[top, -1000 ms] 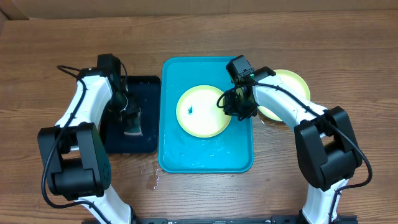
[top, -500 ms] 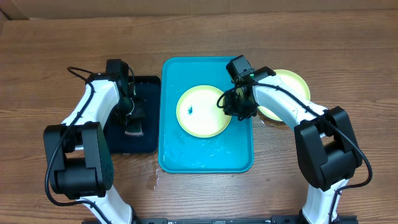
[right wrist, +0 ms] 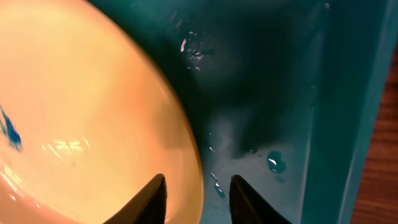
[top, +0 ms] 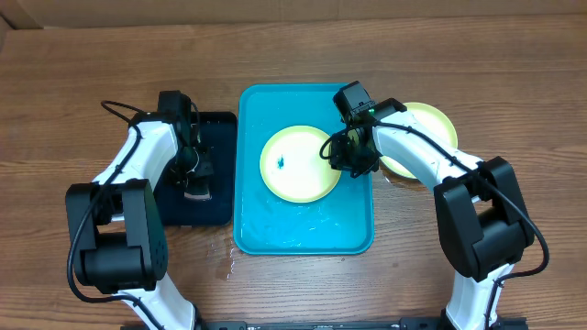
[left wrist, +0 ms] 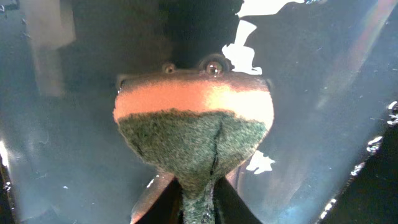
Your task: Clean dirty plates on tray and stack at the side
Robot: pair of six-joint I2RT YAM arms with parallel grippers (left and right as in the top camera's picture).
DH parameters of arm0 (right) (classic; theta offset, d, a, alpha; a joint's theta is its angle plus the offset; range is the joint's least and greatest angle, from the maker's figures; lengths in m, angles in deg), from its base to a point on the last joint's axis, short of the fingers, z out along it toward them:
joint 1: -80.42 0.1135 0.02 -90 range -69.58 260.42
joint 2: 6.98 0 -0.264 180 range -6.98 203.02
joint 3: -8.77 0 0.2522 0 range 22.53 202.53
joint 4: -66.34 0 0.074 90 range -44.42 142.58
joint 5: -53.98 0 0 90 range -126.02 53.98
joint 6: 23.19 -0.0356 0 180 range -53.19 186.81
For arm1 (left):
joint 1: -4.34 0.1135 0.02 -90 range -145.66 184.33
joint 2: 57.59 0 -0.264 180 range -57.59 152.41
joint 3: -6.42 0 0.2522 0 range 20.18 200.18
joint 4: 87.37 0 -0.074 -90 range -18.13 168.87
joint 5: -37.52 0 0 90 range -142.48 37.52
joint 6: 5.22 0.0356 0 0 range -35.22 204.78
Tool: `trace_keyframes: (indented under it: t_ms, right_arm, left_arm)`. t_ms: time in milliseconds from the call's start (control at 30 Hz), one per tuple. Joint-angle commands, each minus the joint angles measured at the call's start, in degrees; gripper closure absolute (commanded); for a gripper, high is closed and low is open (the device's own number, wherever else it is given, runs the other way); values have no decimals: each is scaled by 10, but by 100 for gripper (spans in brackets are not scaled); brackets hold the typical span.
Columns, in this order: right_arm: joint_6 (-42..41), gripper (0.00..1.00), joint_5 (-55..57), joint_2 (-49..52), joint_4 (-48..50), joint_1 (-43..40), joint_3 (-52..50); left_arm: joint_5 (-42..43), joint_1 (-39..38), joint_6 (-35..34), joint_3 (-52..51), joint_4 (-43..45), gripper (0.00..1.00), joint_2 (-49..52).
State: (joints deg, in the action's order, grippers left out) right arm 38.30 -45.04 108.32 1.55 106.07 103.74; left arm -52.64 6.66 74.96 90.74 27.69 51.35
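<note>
1. Sponge [left wrist: 196,124] is pinched in the left gripper [left wrist: 194,198], whose jaws are closed on the green scouring side. It sits low over the wet black tray [top: 216,128], well apart from the dirty plate.
2. The yellow-green plate [top: 298,170] lies flat in the turquoise tray [top: 303,240], with its blue smudge [top: 279,163] on the left half. Another yellow-green plate [top: 429,124] rests on the table [top: 514,82] just right of the tray.
3. The right gripper [right wrist: 198,179] has its fingers apart, straddling the plate's right rim. One finger is over the plate and the other over the tray floor; no grip shows.
4. Risk: the tray floor is wet, so a shallow pinch on the thin rim would likely slip. If the plate is not held, it may skate under the sponge.
5. Risk: the outer finger has little room before the tray's raised right wall. A nudge outward could shove the tray toward the side plate.
6. Room: the plate's left half and the tray's front are open, so the sponge arm should be able to cross the tray's left rim unhindered.
</note>
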Motion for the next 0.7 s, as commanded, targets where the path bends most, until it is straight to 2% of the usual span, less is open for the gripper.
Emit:
trace_keyframes:
  t_ms: [0, 133, 300, 467, 533, 667]
  right_arm:
    - [-1, 75, -1, -23, 3, 5, -2]
    - [-3, 78, -1, -23, 3, 9, -2]
    - [-20, 78, -1, -23, 1, 26, -2]
    - [-40, 78, 21, -23, -2, 47, -2]
    - [-54, 84, 45, -23, -5, 56, -3]
    - [-61, 88, 66, -23, -7, 71, -3]
  left_arm:
    - [-9, -5, 13, -10, 2, 89, 4]
    - [-10, -4, 21, -3, -1, 96, 3]
    - [-18, 0, 21, 12, -10, 96, -20]
    - [-18, 0, 22, 15, -6, 96, -85]
    - [-25, -1, 24, 15, -3, 96, -119]
    - [-39, -1, 26, 15, -4, 96, -175]
